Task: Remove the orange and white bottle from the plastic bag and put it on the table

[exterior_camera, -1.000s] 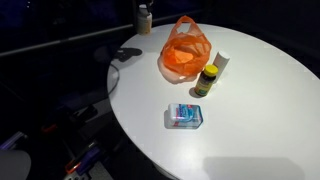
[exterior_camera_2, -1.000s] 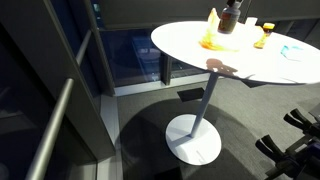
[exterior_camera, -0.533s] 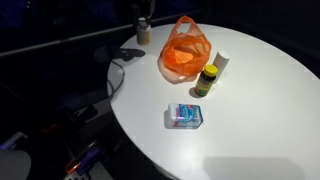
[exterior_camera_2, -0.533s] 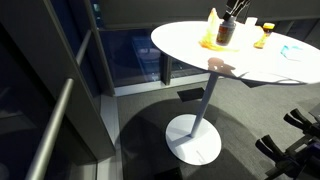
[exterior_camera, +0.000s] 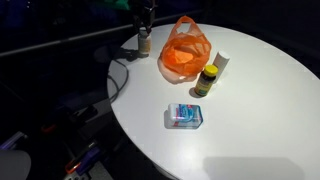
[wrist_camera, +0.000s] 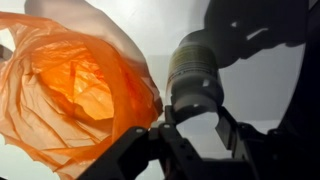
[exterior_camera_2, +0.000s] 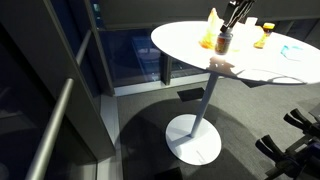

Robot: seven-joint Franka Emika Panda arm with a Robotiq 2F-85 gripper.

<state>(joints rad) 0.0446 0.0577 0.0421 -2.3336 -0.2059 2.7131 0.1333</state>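
Upright bottle [exterior_camera: 144,42] beside orange bag [exterior_camera: 184,50]

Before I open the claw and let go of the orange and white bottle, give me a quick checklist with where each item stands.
1. The orange and white bottle is out of the orange plastic bag: ok.
2. The claw is shut on the bottle: ok.
3. Bottle upright: ok in both exterior views.
4. Gap between bottle and bag: ok.
5. Bottle base resting on the round white table: cannot tell.
6. Margin from the table rim: probably not ok, the bottle looks close to the edge.
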